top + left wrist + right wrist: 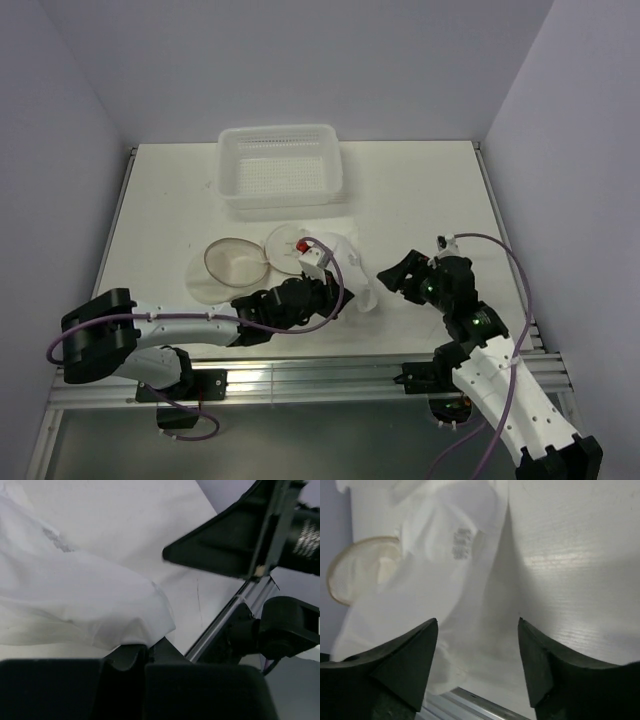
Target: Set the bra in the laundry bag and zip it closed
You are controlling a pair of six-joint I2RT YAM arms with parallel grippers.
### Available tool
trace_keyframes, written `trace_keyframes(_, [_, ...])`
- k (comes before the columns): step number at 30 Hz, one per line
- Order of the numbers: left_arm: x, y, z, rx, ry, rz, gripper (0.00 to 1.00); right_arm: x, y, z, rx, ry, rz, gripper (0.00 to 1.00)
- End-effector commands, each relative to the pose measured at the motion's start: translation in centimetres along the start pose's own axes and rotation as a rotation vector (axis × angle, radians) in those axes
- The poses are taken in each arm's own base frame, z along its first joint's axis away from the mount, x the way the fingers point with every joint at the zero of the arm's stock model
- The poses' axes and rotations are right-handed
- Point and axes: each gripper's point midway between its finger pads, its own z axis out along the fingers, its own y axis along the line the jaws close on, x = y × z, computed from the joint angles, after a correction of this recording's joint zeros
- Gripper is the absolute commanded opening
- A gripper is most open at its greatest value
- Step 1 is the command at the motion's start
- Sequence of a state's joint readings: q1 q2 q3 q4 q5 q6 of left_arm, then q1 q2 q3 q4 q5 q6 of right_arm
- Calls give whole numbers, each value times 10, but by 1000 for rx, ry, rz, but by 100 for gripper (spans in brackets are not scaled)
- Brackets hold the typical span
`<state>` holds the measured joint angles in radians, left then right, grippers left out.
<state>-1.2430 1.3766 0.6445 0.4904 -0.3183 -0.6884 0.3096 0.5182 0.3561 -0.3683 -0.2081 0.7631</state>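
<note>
The table [420, 200] is mostly bare white, and the white basket [280, 200] sits at 12 o'clock, out of play. The laundry bag [236, 263] lies open as two mesh discs near the middle. The bra [445, 595] is a crumpled heap right at the bag's 3 o'clock; can't tell if it touches the nearer disc or laps onto it.

Left claw [145, 655] is pinched tight on a fold at the bra's near edge. Right claw [477, 655] hangs at the bra's 3 o'clock, jaws wide, nothing in them.

My read on the step is getting the bra onto a disc. I'd drag it low toward 9 o'clock so the fabric doesn't bunch under the claw. Aim for the disc's middle so no strap hangs over the zipper line. The right claw could pin the bag's rim so it doesn't slide along with the bra.
</note>
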Motion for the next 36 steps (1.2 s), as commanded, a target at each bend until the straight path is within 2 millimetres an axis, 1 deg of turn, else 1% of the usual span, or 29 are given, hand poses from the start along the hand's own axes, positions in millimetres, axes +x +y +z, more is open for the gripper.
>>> trace_keyframes(1, [-3,-22,-11,40,71,-104,0,-42,28,-21,-46,-152,-69,69])
trace_keyframes(2, [-3,-23,-12,34,82,-115,0,-46,33,-22,-56,-155,-80,61])
trace_keyframes(3, [-11,-30,-12,49,68,-121,0,-51,41,-22,-79,-160,-90,48])
trace_keyframes(4, [-17,-32,-11,50,55,-125,0,-48,39,-17,-61,-131,-91,40])
trace_keyframes(5, [-22,-35,-9,53,44,-119,0,-49,39,-15,-58,-127,-95,33])
trace_keyframes(6, [-31,-43,-7,81,34,-125,0,-50,38,-14,-56,-135,-96,30])
trace_keyframes(7, [-34,-44,-2,91,33,-128,0,-52,40,-18,-69,-153,-105,30])
trace_keyframes(8, [-37,-49,-1,115,31,-133,0,-54,41,-21,-74,-169,-125,32])
trace_keyframes(9, [-46,-64,1,176,21,-142,0,-56,40,-27,-65,-182,-136,37])
trace_keyframes(10, [-44,-65,6,191,30,-139,0,-59,43,-36,-79,-211,-160,40])
trace_keyframes(11, [-46,-69,8,212,32,-146,0,-61,42,-41,-71,-222,-193,44])
trace_keyframes(12, [-47,-73,10,235,32,-157,0,-63,42,-49,-52,-230,-206,50])
trace_keyframes(13, [-47,-76,15,275,39,-175,0,-65,46,-57,-70,-250,-228,53])
trace_keyframes(15, [-44,-75,18,299,50,-234,0,-64,53,-68,-99,-244,-291,62])
trace_keyframes(17, [-41,-72,23,303,64,-269,0,-60,62,-77,-152,-250,-324,65])
trace_keyframes(18, [-39,-69,25,298,68,-274,0,-58,64,-78,-172,-248,-335,68])
trace_keyframes(20, [-40,-65,26,291,74,-287,0,-54,66,-80,-199,-253,-352,71])
trace_keyframes(21, [-40,-63,26,282,77,-290,0,-53,68,-80,-217,-252,-361,76])
trace_keyframes(22, [-43,-63,24,278,73,-291,0,-51,68,-79,-219,-239,-364,76])
trace_keyframes(23, [-41,-57,24,251,77,-293,0,-50,68,-77,-217,-227,-357,77])
trace_keyframes(25, [-41,-52,17,240,74,-305,0,-43,64,-70,-208,-177,-351,72])
trace_keyframes(27, [-36,-43,13,215,74,-319,0,-30,65,-63,-241,-118,-344,70])
trace_keyframes(29, [-37,-36,12,204,72,-340,0,-21,67,-60,-273,-74,-333,70])
trace_keyframes(30, [-35,-35,11,213,78,-345,0,-15,65,-58,-279,-57,-333,68])
trace_keyframes(33, [-30,-31,14,211,93,-345,0,-10,73,-63,-323,-45,-353,64])
trace_keyframes(36, [-32,-31,17,217,89,-337,0,-3,74,-63,-341,-6,-361,64])
